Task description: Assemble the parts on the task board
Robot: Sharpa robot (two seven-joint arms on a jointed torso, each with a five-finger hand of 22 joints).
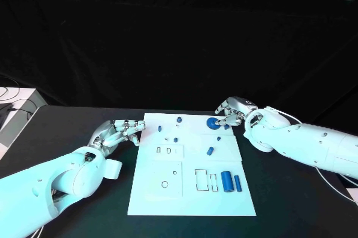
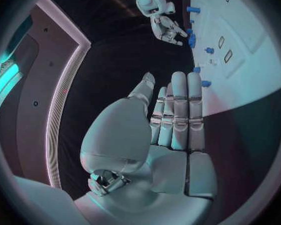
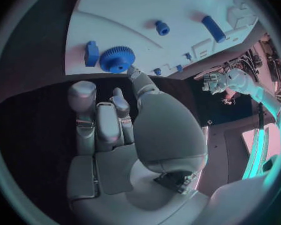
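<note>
**A:** Which step are we at?

**B:** I'd say the blue gear [image 1: 212,123]. It sits at the far right of the white board [image 1: 190,196]; my right hand [image 1: 229,115] is at it, fingers loosely curled. I can't tell whether it has hold.

**A:** And the left hand?

**B:** My left hand [image 1: 118,133] lies beside the board's left edge, fingers partly curled and together, holding nothing.

**A:** Next move?

**B:** Probably a firm pinch on the toothed rim. Two smooth blue cylinders [image 1: 231,181] lie near the front slots, hard plastic, likely to roll.
</note>
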